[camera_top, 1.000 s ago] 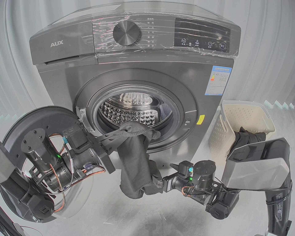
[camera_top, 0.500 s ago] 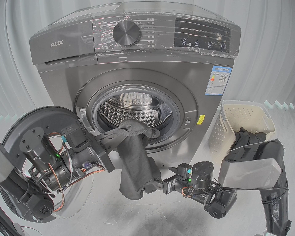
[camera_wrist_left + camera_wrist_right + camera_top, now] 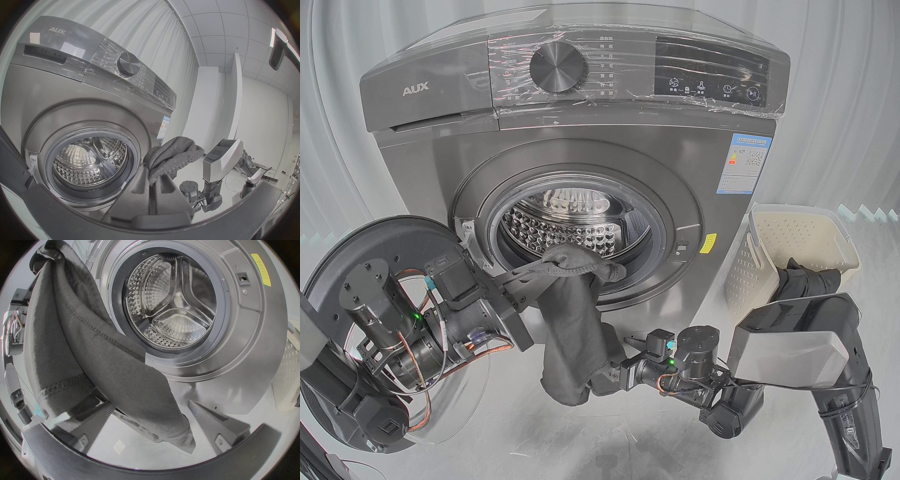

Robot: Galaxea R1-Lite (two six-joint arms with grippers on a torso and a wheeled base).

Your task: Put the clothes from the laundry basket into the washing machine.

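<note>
Hiding one fingertip of the right pincer (image 3: 149,407) from the head camera, a dark grey garment (image 3: 572,331) hangs in front of the open washing machine (image 3: 575,125). Its lower end is bunched just above the floor (image 3: 581,437) and covers the spot where that pincer meets it. The right wrist camera shows the pincer's two fingers spread well apart, with the cloth draped across one of them and sagging into the gap; whether the other finger touches fabric cannot be told. The left pincer (image 3: 153,179) is pressed together on the garment's top end, a wad of cloth bulging past its tips. It holds the garment level with the lower lip of the round opening, just outside the drum (image 3: 569,219), and the garment screens the drum's lower front edge. The fabric is thick and fleecy, with a stitched seam running down its length and a hemmed edge near the bottom; what kind of clothing it is cannot be made out. The machine's door (image 3: 381,244) stands swung wide to the robot's left, partly covered by the left arm. Beside the machine on the right, a cream laundry basket (image 3: 800,231) holds more dark clothes (image 3: 806,281), their lower part hidden behind the right arm.
</note>
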